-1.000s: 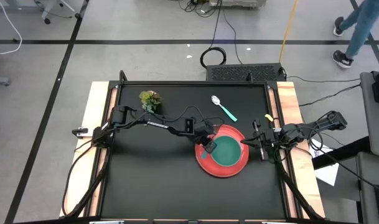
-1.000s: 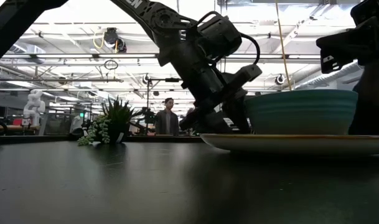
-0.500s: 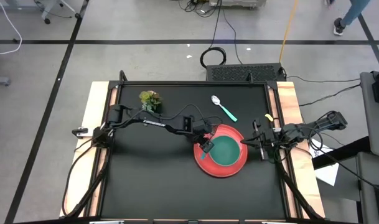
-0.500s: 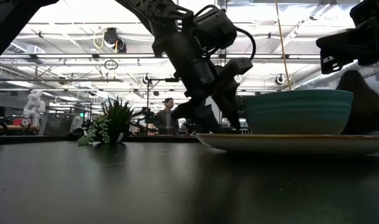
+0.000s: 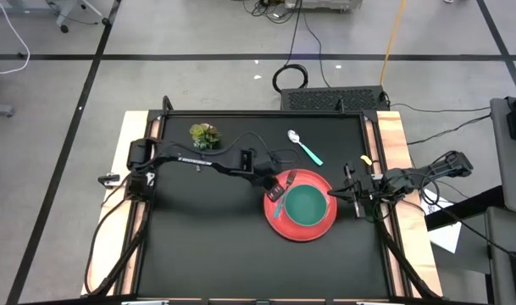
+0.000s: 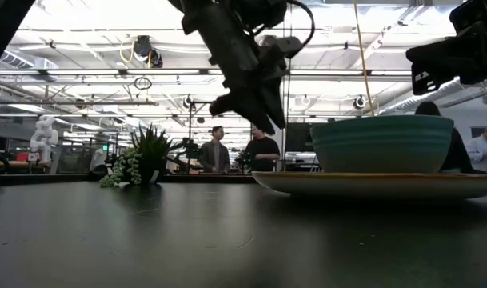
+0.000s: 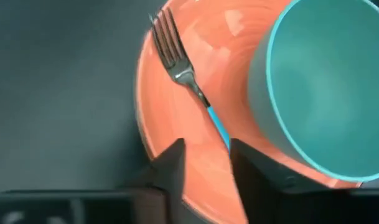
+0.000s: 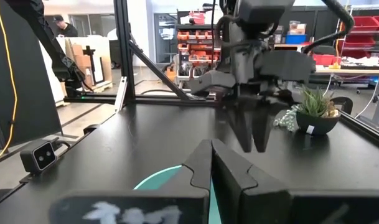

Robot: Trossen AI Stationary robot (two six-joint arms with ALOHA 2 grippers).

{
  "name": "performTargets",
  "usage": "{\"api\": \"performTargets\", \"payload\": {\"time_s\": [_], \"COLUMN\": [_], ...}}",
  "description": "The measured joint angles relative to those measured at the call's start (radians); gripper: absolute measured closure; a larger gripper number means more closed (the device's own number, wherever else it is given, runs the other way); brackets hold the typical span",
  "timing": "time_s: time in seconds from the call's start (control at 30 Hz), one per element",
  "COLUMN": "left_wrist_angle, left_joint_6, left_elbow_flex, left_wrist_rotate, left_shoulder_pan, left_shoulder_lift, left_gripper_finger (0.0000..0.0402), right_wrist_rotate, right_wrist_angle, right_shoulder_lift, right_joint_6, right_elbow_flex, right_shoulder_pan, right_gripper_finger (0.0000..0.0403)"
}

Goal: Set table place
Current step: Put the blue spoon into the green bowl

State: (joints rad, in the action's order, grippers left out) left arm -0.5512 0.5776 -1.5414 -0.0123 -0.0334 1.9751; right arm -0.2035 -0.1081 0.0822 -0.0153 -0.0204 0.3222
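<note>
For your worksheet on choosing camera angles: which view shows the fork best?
The left wrist view: the fork lies on the red plate beside the teal bowl, tines and blue handle clear. The high view shows it only as a tiny sliver on the plate's left edge. The low and right wrist views don't show it.

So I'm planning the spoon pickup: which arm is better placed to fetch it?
Probably the left. Its gripper hangs open over the red plate's edge by the fork, the spoon just beyond. The right gripper is shut at the table's right edge, also fairly near.
</note>
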Motion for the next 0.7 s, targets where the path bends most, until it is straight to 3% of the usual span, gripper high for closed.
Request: {"api": "performTargets", "payload": {"time_s": [0.17, 0.43, 0.7], "left_wrist_angle": [0.005, 0.01, 0.081], "left_joint_6": [-0.018, -0.054, -0.213], "left_elbow_flex": [0.0, 0.0, -0.001], "left_wrist_rotate": [-0.016, -0.024, -0.037], "left_shoulder_pan": [0.001, 0.001, 0.015], "left_shoulder_lift": [-0.015, -0.014, -0.097], "left_gripper_finger": [0.0389, 0.0398, 0.0399], "right_wrist_rotate": [0.0, 0.0, 0.0], "right_wrist_angle": [0.0, 0.0, 0.012], "right_shoulder_lift": [0.0, 0.0, 0.0], "right_joint_6": [0.0, 0.0, 0.0], "right_elbow_flex": [0.0, 0.0, 0.0], "right_shoulder_pan": [0.0, 0.0, 0.0], "right_gripper_finger": [0.0403, 0.0403, 0.0403]}}
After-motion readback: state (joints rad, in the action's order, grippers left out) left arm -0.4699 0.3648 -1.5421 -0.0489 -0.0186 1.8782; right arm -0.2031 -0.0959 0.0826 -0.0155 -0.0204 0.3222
